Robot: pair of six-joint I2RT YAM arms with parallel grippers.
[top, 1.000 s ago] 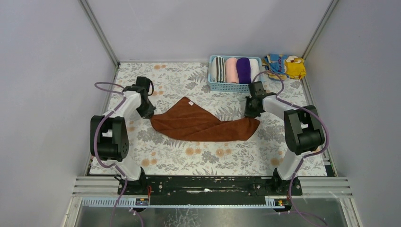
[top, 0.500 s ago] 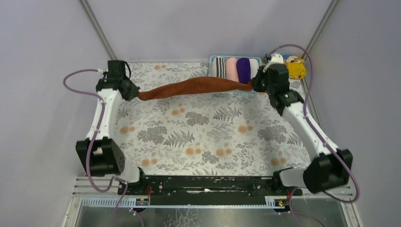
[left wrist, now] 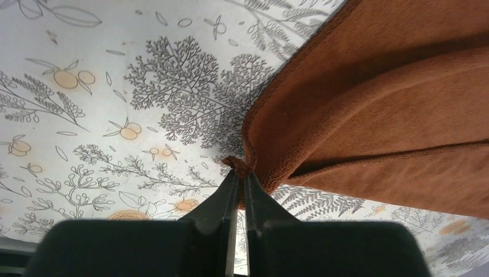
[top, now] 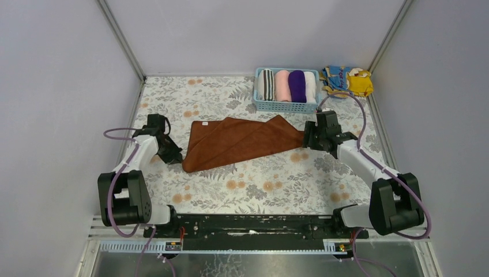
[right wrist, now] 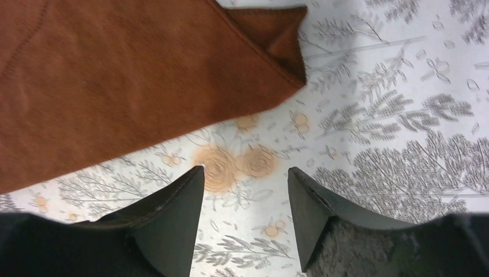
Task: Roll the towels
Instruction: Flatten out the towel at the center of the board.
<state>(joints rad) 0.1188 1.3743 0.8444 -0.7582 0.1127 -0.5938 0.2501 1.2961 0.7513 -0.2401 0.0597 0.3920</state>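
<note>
Rust-brown towel [top: 242, 141] lowered flat; left fingers [left wrist: 224, 202] pinch corner, right fingers [right wrist: 173, 213] parted, just off it.

In the left wrist view the brown towel [left wrist: 375, 104] runs off the top and right edges, and its pinched corner is mostly buried between the left hand's [left wrist: 239, 176] fingertips. The right wrist view cuts it off at the top and left. From above, where the left hand meets the cloth is too small to make out, the label [top: 202, 122] at the towel's far corner cannot be read, and the basket [top: 282, 106] wall hides the purple towel's [top: 296, 83] lower part.
</note>
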